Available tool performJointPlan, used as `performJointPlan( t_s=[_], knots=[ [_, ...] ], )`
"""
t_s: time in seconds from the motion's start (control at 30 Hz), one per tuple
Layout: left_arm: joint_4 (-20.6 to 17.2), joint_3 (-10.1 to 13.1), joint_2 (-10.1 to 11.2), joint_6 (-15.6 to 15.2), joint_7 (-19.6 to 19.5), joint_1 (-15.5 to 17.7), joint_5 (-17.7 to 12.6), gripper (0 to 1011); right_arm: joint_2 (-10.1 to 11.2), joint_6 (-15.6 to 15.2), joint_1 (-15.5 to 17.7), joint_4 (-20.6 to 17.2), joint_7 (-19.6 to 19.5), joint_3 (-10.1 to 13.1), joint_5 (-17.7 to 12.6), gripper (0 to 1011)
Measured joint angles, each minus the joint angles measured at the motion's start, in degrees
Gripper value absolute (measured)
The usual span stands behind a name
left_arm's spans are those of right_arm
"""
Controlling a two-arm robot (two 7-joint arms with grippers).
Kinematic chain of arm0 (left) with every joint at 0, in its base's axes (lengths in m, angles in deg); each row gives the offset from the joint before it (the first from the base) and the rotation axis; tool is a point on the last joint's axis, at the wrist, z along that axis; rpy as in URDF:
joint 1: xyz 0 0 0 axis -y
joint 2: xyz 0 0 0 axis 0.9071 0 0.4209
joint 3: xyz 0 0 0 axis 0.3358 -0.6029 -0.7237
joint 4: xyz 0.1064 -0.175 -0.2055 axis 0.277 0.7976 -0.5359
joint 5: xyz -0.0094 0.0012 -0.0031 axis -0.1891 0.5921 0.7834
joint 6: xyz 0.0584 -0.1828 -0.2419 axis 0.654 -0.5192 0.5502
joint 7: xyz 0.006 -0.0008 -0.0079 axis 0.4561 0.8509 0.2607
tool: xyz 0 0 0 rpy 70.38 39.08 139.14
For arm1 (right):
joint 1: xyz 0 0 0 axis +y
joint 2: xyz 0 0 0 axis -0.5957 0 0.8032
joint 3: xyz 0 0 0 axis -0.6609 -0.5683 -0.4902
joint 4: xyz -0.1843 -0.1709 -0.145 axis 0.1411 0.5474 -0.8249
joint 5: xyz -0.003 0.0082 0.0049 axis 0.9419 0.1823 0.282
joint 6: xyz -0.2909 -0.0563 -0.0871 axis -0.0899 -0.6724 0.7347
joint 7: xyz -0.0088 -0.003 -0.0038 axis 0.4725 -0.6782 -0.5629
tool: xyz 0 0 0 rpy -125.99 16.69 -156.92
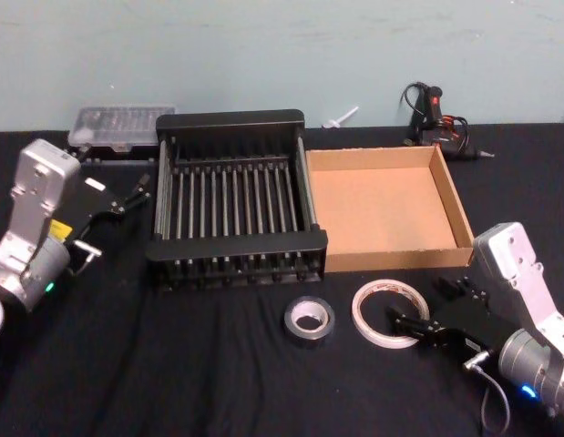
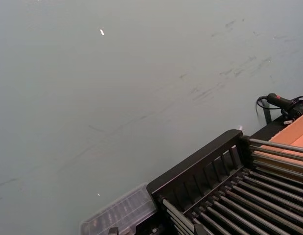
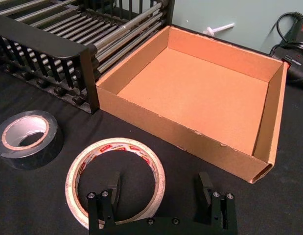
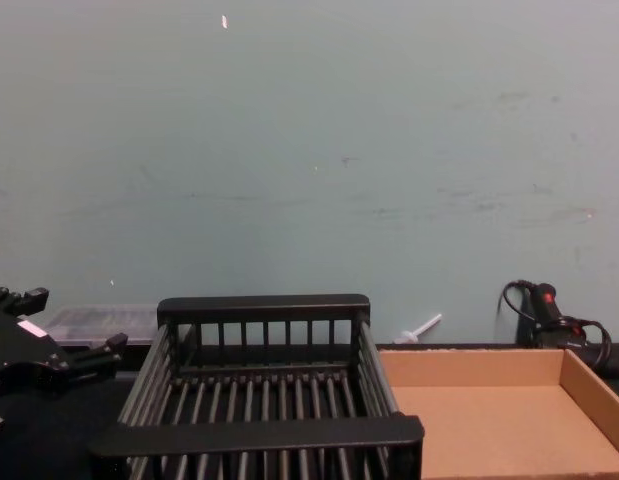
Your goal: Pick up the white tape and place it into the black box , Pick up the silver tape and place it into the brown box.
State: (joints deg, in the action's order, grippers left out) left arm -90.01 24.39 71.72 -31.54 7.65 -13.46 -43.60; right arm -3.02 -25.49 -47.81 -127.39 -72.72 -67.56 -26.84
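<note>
The white tape (image 1: 388, 312) lies flat on the black cloth in front of the brown box (image 1: 450, 196). My right gripper (image 1: 425, 303) is low over it and open. In the right wrist view one of the fingers (image 3: 113, 188) stands inside the hollow centre of the white tape (image 3: 123, 146) and the other is outside its rim. The silver tape (image 1: 309, 318) lies just left of it, seen again as a dark roll (image 3: 26, 139). The black box (image 1: 234, 123) sits at the table's middle, touching the brown box (image 3: 180, 129). My left gripper (image 1: 127, 196) hovers open at the black box's left side.
A clear plastic case (image 1: 113, 127) sits beside the black box at the back left. A black and red tool with cables (image 1: 436, 114) lies at the back right, and a small white part (image 1: 341, 116) lies near the wall. Black cloth covers the table.
</note>
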Motion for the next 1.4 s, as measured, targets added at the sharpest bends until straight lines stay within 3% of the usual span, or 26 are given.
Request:
performJointPlan(
  t_s=[0.53, 1.4],
  knots=[
    [0.0, 0.0, 0.0, 0.0, 0.0, 0.0, 0.0, 1001, -2.3, -1.9, -0.6, 1.4, 1.9, 1.5, 0.6, 1002],
    [0.0, 0.0, 0.0, 0.0, 0.0, 0.0, 0.0, 1001, -5.2, -1.0, 0.2, 1.8, 4.4, 3.9, 3.4, 1002]
  ],
)
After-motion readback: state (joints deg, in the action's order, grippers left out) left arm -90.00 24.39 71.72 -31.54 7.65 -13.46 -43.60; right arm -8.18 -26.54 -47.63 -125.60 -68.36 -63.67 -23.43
